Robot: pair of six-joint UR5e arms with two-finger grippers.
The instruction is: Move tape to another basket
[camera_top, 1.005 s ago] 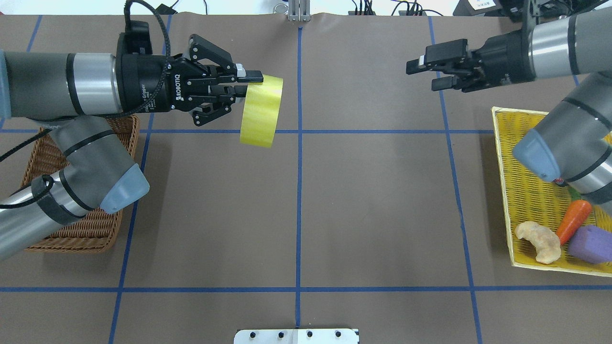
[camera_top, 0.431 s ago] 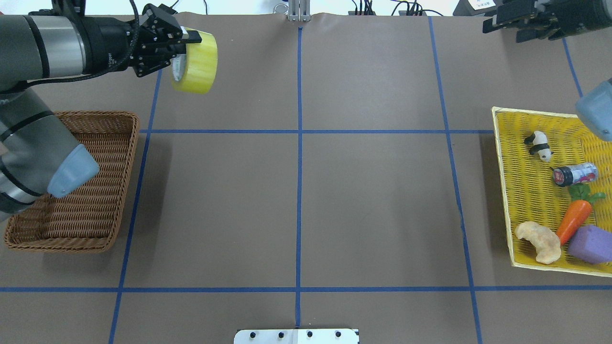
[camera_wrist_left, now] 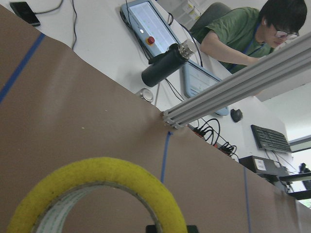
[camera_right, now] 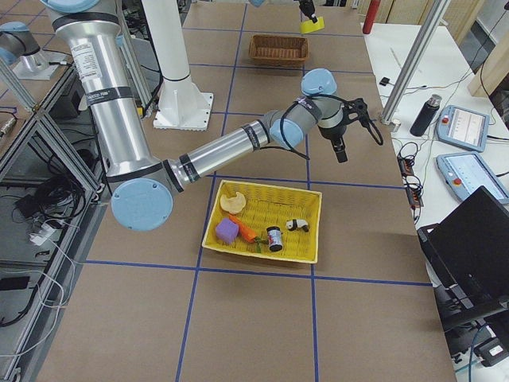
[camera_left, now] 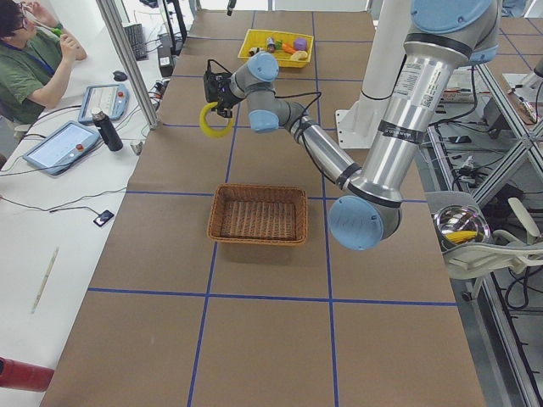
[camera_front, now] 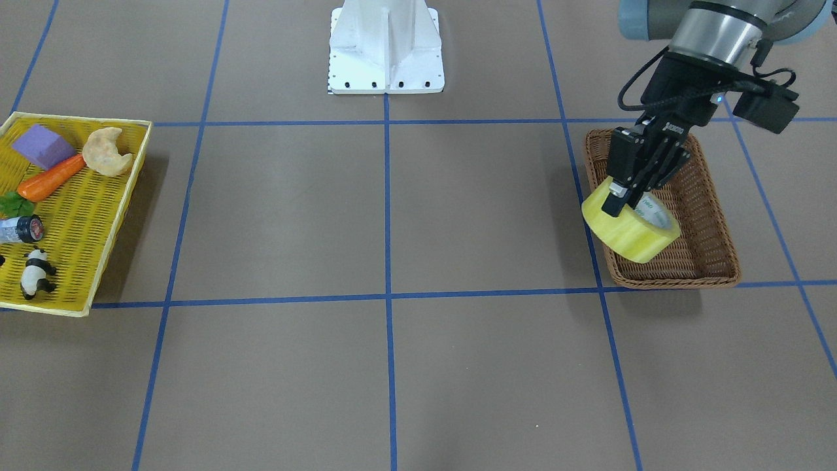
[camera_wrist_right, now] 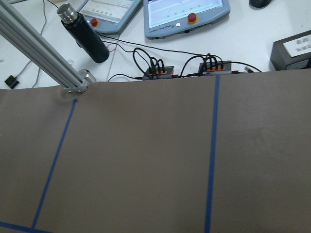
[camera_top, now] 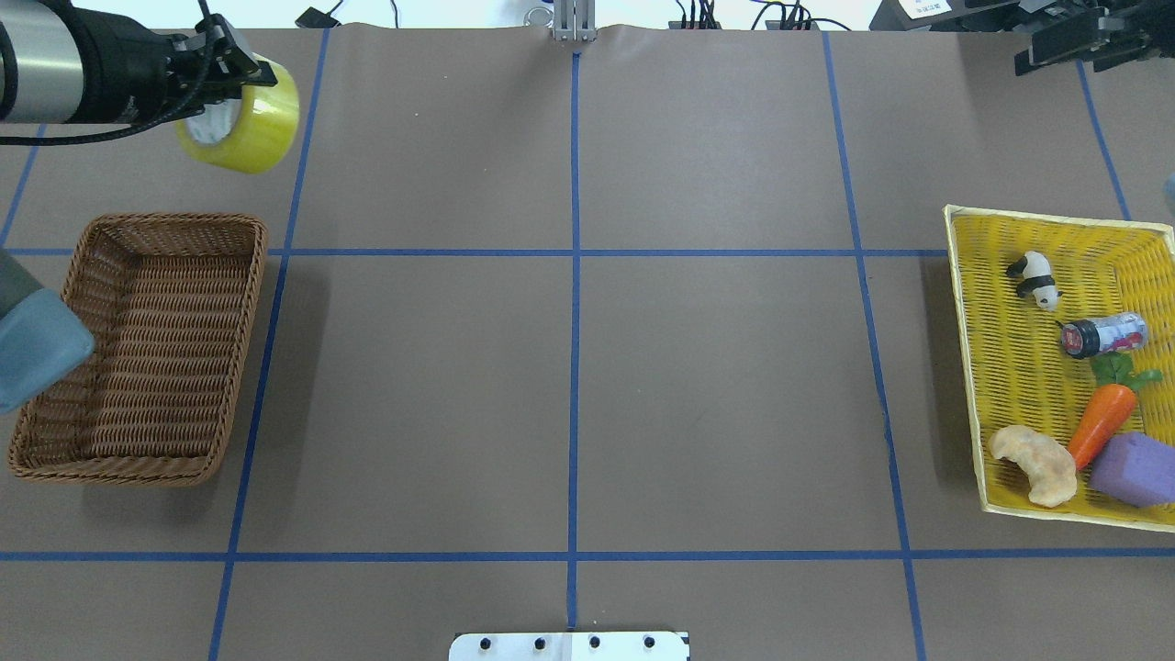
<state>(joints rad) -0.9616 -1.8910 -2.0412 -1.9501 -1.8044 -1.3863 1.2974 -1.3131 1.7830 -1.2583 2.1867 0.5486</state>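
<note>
Left hand (camera_front: 628, 199) pinching the tape (camera_front: 631, 237) by its rim, roll hanging under its fingertips, aloft beside the wicker basket (camera_front: 673, 282), right hand (camera_top: 1056, 57) spread, empty.

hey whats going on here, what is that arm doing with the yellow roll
The left gripper is shut on a roll of yellow packing tape, one finger inside the core and one outside, and holds it in the air near the far end of the wicker basket. The basket is empty; the tape is not in it yet. The right gripper is open and empty at the table's far right corner. The yellow mesh tray holds a toy panda, a carrot and other small items.
</note>
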